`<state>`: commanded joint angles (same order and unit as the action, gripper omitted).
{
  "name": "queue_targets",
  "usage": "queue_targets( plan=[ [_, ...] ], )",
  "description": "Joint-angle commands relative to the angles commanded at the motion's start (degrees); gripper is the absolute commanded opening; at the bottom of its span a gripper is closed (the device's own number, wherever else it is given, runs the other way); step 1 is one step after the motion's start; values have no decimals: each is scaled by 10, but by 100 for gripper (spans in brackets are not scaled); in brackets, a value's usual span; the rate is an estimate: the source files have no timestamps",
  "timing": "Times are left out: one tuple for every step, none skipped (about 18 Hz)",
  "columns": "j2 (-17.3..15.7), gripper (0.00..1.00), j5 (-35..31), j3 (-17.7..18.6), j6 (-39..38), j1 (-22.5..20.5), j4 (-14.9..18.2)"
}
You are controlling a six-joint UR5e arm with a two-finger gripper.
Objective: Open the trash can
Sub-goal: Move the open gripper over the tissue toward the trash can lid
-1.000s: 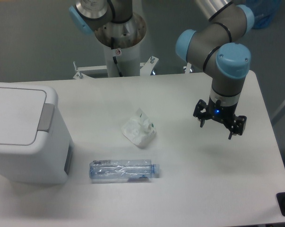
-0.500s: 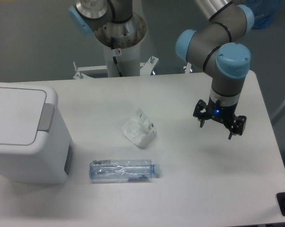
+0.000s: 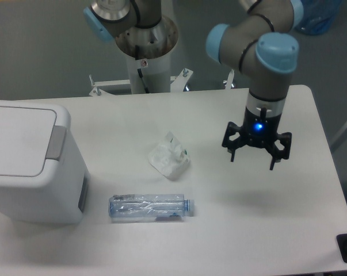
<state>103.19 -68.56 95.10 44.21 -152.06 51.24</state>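
Note:
The trash can (image 3: 29, 167) is a large white boxy bin at the table's left edge. Its flat lid lies down, with a grey tab (image 3: 57, 143) on its right rim. My gripper (image 3: 252, 161) hangs above the right half of the table, far to the right of the bin. Its black fingers point down and stand spread apart, with nothing between them.
A crumpled white wrapper (image 3: 169, 157) lies near the table's middle. A clear plastic bottle (image 3: 151, 206) lies on its side just right of the bin's base. The arm's mounting column (image 3: 145, 52) rises behind the table's far edge.
The gripper has shifted left by a short way and turned about its wrist, so its fingers now sit level. The bin, bottle and wrapper have not moved.

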Motion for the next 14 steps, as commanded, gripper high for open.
queue_targets(
  plan=[
    [-6,100,4,-1,-1,5,-1],
    [-9,100,12,-1,2,16,-1],
    [-12,100,29,1,3,25,-1],
    [-14,100,46,2,0,28,-1],
    [-22,100,64,1,-1,33,-1],
    [-34,100,81,0,-9,36,-1],
    [-43,100,94,0,-27,38,0],
    [-47,100,105,0,-49,40,0],
    [-54,100,119,-1,-69,47,0],
    [-58,100,129,-2,-84,49,0],
    [-61,100,141,-3,-94,51,-1],
    [-63,100,151,-3,-102,53,0],
    [-68,100,156,-3,-113,57,0],
    [-70,100,156,-2,-126,60,1]
  ],
)
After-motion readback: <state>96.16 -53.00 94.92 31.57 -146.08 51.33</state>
